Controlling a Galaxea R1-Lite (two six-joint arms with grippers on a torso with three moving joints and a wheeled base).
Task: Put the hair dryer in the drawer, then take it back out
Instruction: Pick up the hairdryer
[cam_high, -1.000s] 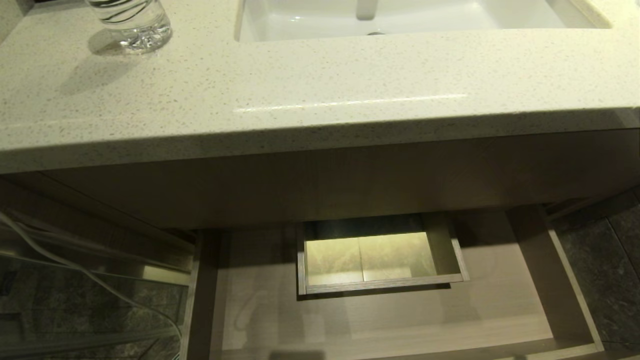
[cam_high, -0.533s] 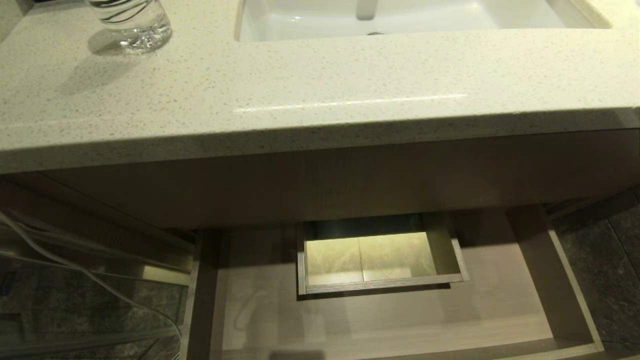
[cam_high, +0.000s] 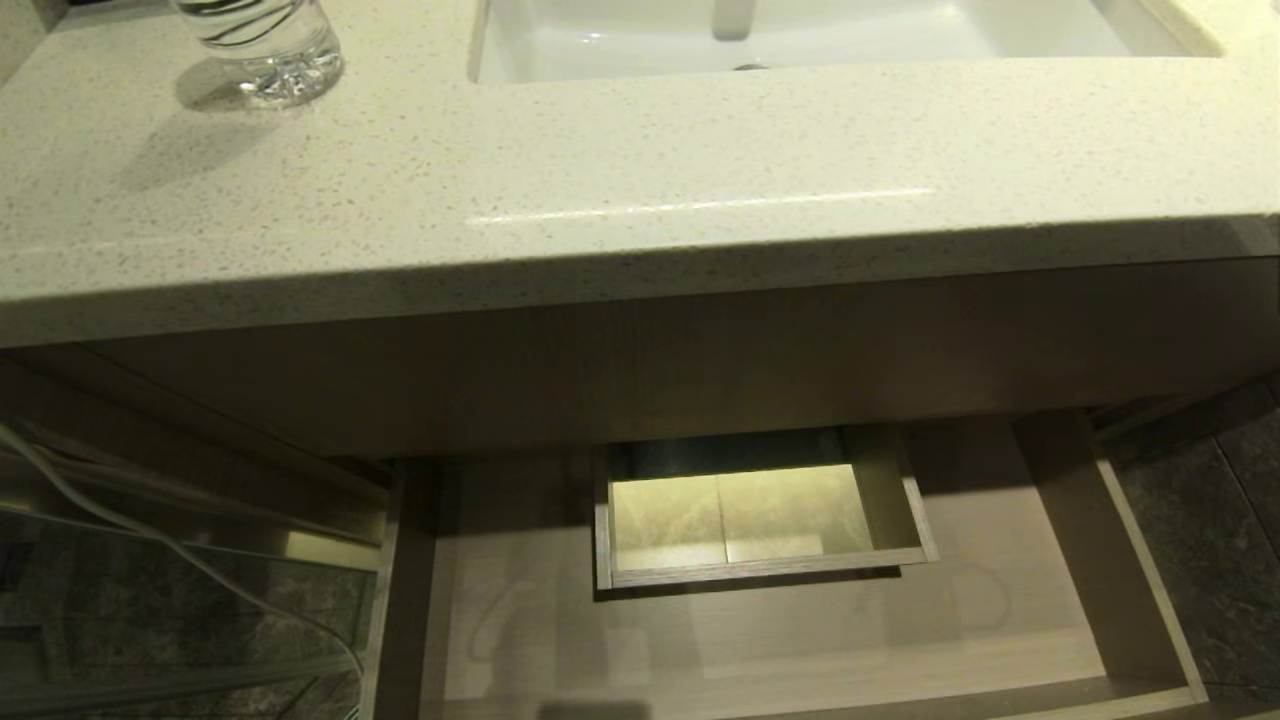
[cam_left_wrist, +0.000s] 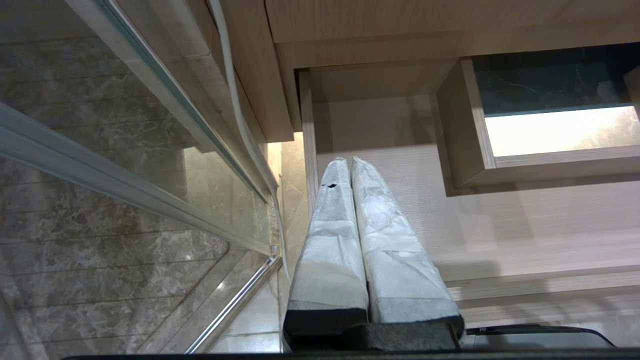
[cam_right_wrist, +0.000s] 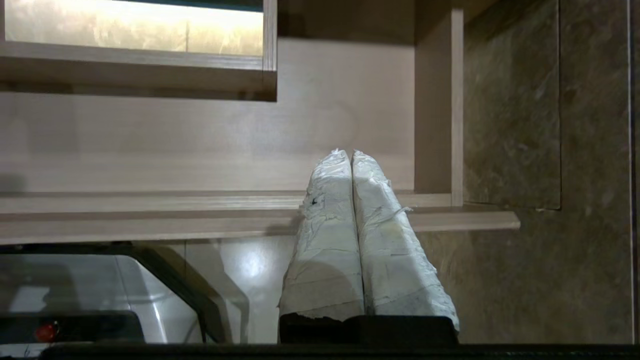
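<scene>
A speckled cream stone countertop (cam_high: 560, 190) with a white inset sink (cam_high: 800, 35) spans the top. Beneath it, the wide, shallow light-wood drawer (cam_high: 1060, 630) stands pulled out, a boxed rectangular cutout (cam_high: 750, 515) inside it. A clear glass (cam_high: 262, 45) stands on the counter's left. The left gripper (cam_left_wrist: 348, 162) and right gripper (cam_right_wrist: 347, 154), tape-wrapped fingers pressed together, hover over the drawer. No hair dryer is visible.

Your drawer (cam_high: 760, 640) stands pulled open, light wood, shallow, boxed cutout (cam_high: 750, 515) inside; front strip lies under right gripper (cam_right_wrist: 350, 155) tips. No dryer seen.
</scene>
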